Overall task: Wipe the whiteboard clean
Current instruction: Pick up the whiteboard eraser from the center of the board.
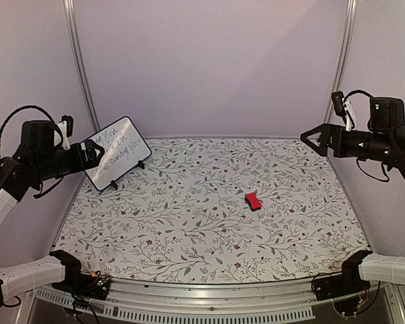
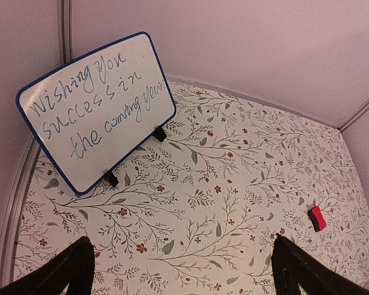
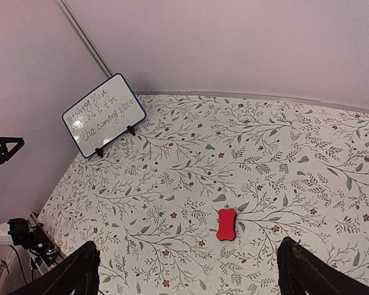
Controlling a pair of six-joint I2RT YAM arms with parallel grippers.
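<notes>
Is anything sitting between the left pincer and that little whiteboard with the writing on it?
Nothing visible. The open left pincer faces the whiteboard, which stands at the far left corner, with only the bare flowered table between them. The small red block lies well off to the right, out of that path.

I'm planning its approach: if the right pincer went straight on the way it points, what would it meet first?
Probably the small red block, lying centred ahead of the open right pincer on the floral table cover; depth is unclear, so maybe the cover first.
</notes>
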